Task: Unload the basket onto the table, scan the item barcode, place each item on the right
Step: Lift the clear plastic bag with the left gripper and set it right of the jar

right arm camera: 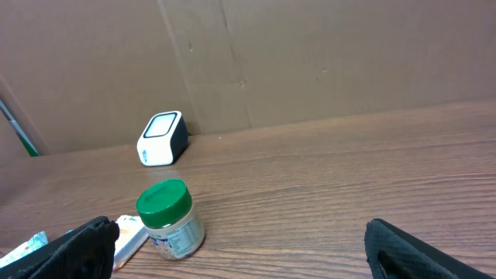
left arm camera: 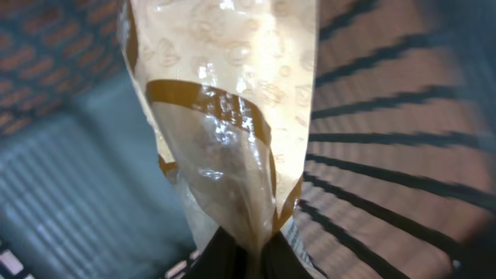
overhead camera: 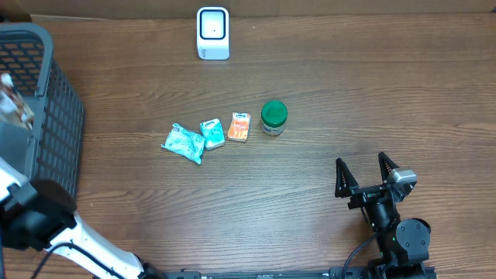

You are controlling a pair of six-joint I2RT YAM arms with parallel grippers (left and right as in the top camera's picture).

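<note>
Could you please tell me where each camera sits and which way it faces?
Overhead: above the table, looking down on scanner, jar, basket; left arm, right end effector show.
Left wrist: above the basket, looking down into it; left end effector shut on a clear packet.
Right wrist: low over the table, facing the cardboard wall; right end effector open.
Overhead and right wrist share scanner and jar.
</note>
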